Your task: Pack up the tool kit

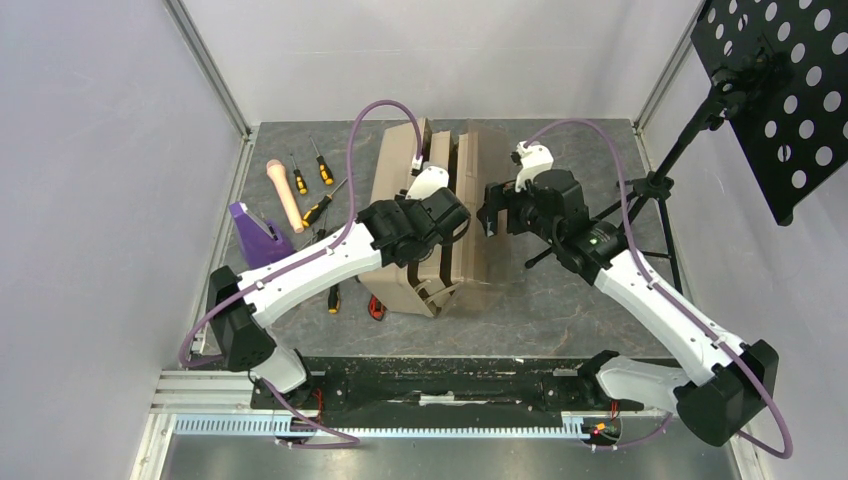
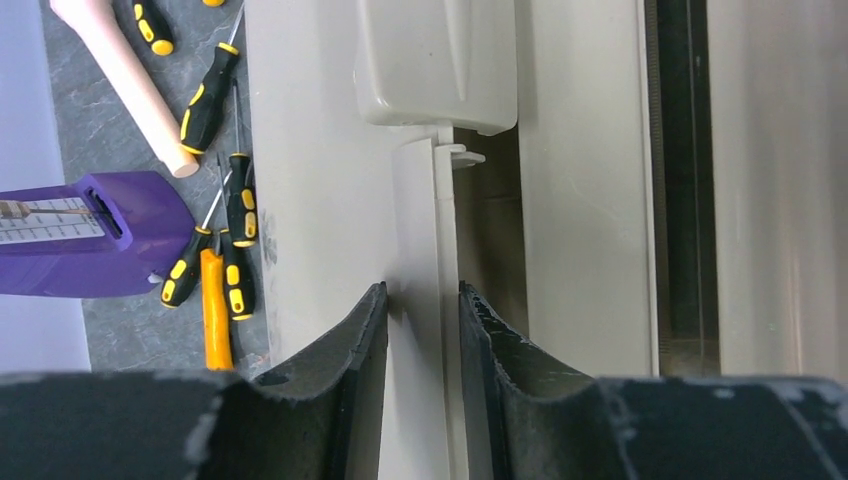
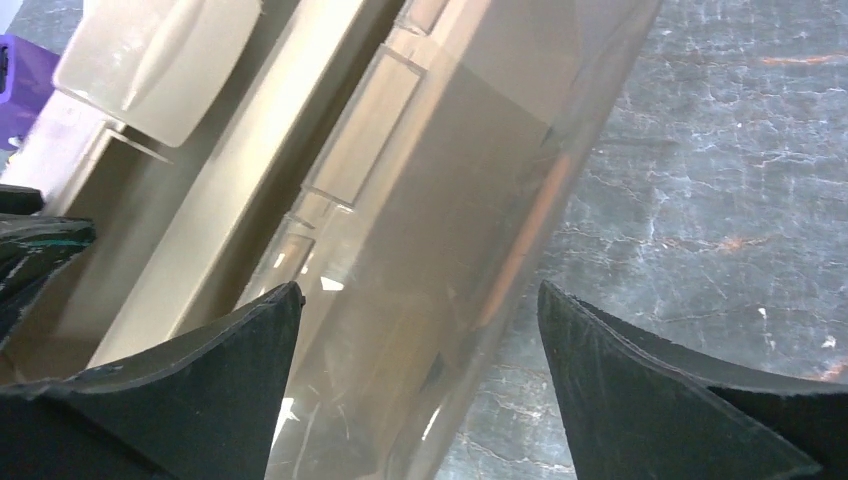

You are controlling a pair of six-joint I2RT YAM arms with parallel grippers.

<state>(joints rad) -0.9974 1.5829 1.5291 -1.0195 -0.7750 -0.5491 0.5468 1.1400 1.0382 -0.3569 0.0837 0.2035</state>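
The tan translucent toolbox (image 1: 430,200) stands mid-table with its trays folded out. My left gripper (image 2: 423,292) (image 1: 460,215) hangs over its middle, jaws shut on a pale upright centre bar (image 2: 420,230) below a rounded latch piece (image 2: 435,60). My right gripper (image 3: 420,295) (image 1: 490,213) is open wide, straddling the clear edge of the right tray (image 3: 440,200) without touching it. Several yellow-and-black screwdrivers (image 1: 322,205) (image 2: 210,100) lie left of the box. A red-black utility knife (image 1: 376,308) lies at the box's near corner. No hammer is in view.
A beige rounded-end rod (image 1: 287,195) (image 2: 125,80) and a purple block (image 1: 258,238) (image 2: 100,235) lie left among the screwdrivers. A black tripod stand (image 1: 650,190) with a perforated black board (image 1: 780,90) rises at the right. Grey walls close the table's sides and back.
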